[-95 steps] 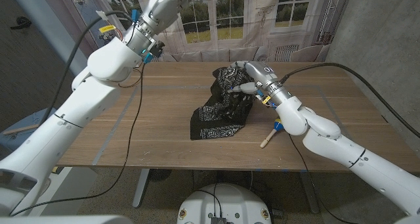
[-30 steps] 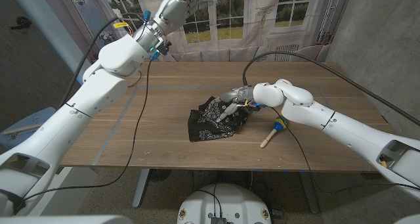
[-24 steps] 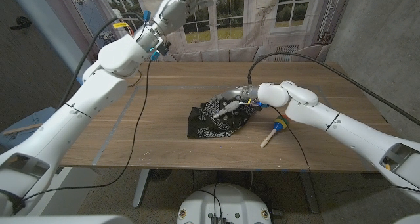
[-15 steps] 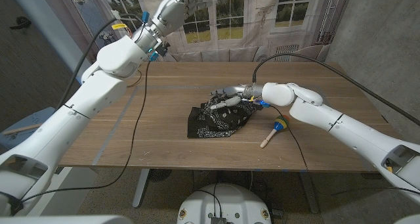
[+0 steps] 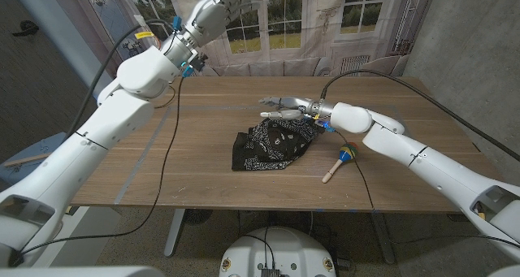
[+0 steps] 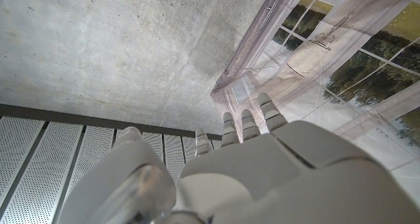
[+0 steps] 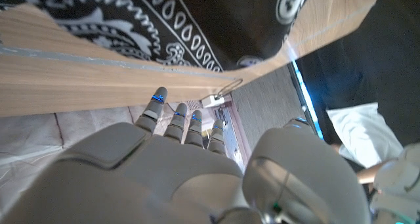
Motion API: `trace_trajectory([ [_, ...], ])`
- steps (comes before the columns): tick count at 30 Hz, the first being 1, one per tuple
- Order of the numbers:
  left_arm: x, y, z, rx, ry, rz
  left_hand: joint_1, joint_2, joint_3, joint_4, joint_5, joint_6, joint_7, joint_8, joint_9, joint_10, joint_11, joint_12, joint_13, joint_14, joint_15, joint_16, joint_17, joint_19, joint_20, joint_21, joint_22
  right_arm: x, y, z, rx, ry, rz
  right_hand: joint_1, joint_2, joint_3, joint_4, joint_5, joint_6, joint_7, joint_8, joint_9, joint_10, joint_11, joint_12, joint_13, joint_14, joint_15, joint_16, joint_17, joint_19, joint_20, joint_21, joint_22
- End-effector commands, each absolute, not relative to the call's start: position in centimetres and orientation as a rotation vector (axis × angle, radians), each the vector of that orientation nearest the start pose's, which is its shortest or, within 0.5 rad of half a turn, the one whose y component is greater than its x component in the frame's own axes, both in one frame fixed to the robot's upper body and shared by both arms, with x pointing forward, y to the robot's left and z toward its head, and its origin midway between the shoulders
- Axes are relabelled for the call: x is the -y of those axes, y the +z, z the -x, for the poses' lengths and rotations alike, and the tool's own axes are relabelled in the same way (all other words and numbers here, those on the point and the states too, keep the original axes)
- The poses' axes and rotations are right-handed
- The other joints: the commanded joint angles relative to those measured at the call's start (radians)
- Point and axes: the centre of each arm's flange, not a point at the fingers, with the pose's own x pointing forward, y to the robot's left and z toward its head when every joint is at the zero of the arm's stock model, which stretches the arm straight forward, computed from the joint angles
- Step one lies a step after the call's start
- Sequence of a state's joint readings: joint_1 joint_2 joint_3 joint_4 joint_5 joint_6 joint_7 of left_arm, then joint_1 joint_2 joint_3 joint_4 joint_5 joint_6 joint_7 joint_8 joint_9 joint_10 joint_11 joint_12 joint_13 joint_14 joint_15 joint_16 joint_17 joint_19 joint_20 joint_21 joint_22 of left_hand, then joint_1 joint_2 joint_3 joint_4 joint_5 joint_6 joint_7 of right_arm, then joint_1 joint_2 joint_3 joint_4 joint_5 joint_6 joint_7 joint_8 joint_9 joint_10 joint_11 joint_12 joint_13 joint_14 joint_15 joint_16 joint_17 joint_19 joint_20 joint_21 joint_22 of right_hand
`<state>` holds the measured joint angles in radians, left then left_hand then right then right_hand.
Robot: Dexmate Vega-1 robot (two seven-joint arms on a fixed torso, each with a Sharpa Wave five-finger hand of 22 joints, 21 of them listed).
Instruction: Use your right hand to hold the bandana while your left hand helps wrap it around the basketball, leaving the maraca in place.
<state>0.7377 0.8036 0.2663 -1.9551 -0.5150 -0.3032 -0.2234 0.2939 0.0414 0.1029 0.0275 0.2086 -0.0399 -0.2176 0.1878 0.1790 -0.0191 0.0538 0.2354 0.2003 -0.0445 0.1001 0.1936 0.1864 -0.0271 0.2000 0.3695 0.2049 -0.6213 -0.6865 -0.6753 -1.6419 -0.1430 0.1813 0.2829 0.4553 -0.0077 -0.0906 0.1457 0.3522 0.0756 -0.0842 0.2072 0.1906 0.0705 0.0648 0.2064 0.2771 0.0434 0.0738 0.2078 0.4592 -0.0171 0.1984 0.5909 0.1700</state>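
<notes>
The table holds the black bandana, heaped over the ball. The right hand hovers just behind it, fingers spread and holding nothing; earlier it was on the cloth. The left hand stays high, fingers apart. The maraca lies beside the bandana.

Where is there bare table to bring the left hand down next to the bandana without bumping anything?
The wood left of the bandana is bare out to the table edge, and the front strip below it too. The right side is crowded: the right hand hovers open over the cloth's far edge and the maraca lies beside it. The left hand is raised high.
</notes>
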Motion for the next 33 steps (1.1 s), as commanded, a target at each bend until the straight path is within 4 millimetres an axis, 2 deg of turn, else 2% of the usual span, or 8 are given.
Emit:
trace_trajectory([
  [1,-22.9,19.1,-45.8,1.154,-0.526,-0.496,0.002,0.006,0.001,-0.006,0.005,-0.006,-0.001,-0.002,0.002,0.0,0.003,-0.004,0.001,-0.009,0.002,0.002,0.003,0.001,0.0,-0.001,0.003,15.0,5.4,-60.0,0.875,0.531,0.826,0.01,0.014,0.004,-0.007,0.0,0.016,-0.001,0.008,0.002,0.029,0.004,0.013,-0.002,0.027,-0.013,0.014,-0.009,0.032,0.003,-0.005,0.005],
  [6,-23.8,18.2,-47.2,1.114,-0.513,-0.458,0.001,0.007,0.0,-0.006,0.004,-0.005,-0.001,-0.002,0.002,0.0,0.002,-0.005,0.001,-0.013,0.001,0.0,0.003,-0.003,-0.002,-0.004,0.003,15.9,6.0,-60.7,0.899,0.494,0.718,0.016,0.022,0.006,-0.012,-0.003,0.027,-0.001,0.009,0.002,0.042,0.002,0.017,-0.004,0.045,-0.011,0.02,-0.016,0.052,0.005,-0.005,0.005],
  [10,-24.5,17.1,-48.7,1.077,-0.519,-0.418,0.0,0.007,0.0,-0.006,0.004,-0.004,-0.001,-0.001,0.002,0.0,-0.001,-0.005,0.001,-0.013,0.0,0.0,0.003,-0.005,0.0,-0.005,0.003,16.7,6.5,-61.3,0.909,0.47,0.631,0.025,0.03,0.01,-0.019,-0.007,0.042,0.006,0.011,0.001,0.052,0.002,0.02,-0.007,0.058,-0.012,0.023,-0.025,0.083,0.002,-0.001,0.006],
  [18,-26.2,14.1,-52.0,0.986,-0.548,-0.322,-0.003,0.008,-0.002,-0.006,0.004,-0.001,0.0,0.0,0.001,-0.003,-0.001,-0.007,0.001,-0.017,0.001,-0.001,0.003,-0.015,-0.003,-0.01,0.003,18.3,7.3,-62.4,0.922,0.421,0.458,0.033,0.033,0.012,-0.026,-0.011,0.059,0.008,0.014,0.001,0.065,0.005,0.023,-0.009,0.067,-0.021,0.024,-0.033,0.105,0.004,-0.002,0.005],
  [28,-28.0,11.2,-54.1,0.897,-0.581,-0.243,-0.005,0.008,-0.004,-0.008,0.004,0.002,0.0,0.0,0.001,-0.022,0.003,-0.016,0.001,-0.043,0.008,-0.009,0.003,-0.036,-0.003,-0.021,0.003,20.2,7.3,-62.7,0.91,0.357,0.336,0.045,0.04,0.016,-0.035,-0.016,0.076,0.013,0.015,0.001,0.079,0.008,0.026,-0.012,0.077,-0.03,0.024,-0.043,0.117,-0.006,-0.006,0.005],
  [30,-28.2,10.6,-54.4,0.87,-0.587,-0.23,-0.006,0.009,-0.004,-0.008,0.004,0.001,0.0,0.0,0.001,-0.027,0.0,-0.018,0.001,-0.05,0.011,-0.01,0.003,-0.041,-0.002,-0.023,0.002,20.9,7.3,-62.9,0.905,0.349,0.32,0.046,0.038,0.015,-0.036,-0.018,0.079,0.014,0.015,0.001,0.081,0.012,0.026,-0.013,0.083,-0.033,0.026,-0.046,0.121,0.0,-0.007,0.005],
  [33,-28.2,9.7,-55.0,0.823,-0.602,-0.216,-0.011,0.011,-0.006,-0.007,0.004,-0.009,0.0,-0.004,0.0,-0.045,0.002,-0.025,0.0,-0.069,0.015,-0.014,0.002,-0.055,-0.001,-0.03,0.003,22.0,7.1,-63.0,0.902,0.3,0.295,0.044,0.017,0.002,-0.042,-0.024,0.097,0.021,0.017,0.0,0.094,0.022,0.029,-0.016,0.107,-0.038,0.032,-0.056,0.135,0.012,-0.011,0.006],
])
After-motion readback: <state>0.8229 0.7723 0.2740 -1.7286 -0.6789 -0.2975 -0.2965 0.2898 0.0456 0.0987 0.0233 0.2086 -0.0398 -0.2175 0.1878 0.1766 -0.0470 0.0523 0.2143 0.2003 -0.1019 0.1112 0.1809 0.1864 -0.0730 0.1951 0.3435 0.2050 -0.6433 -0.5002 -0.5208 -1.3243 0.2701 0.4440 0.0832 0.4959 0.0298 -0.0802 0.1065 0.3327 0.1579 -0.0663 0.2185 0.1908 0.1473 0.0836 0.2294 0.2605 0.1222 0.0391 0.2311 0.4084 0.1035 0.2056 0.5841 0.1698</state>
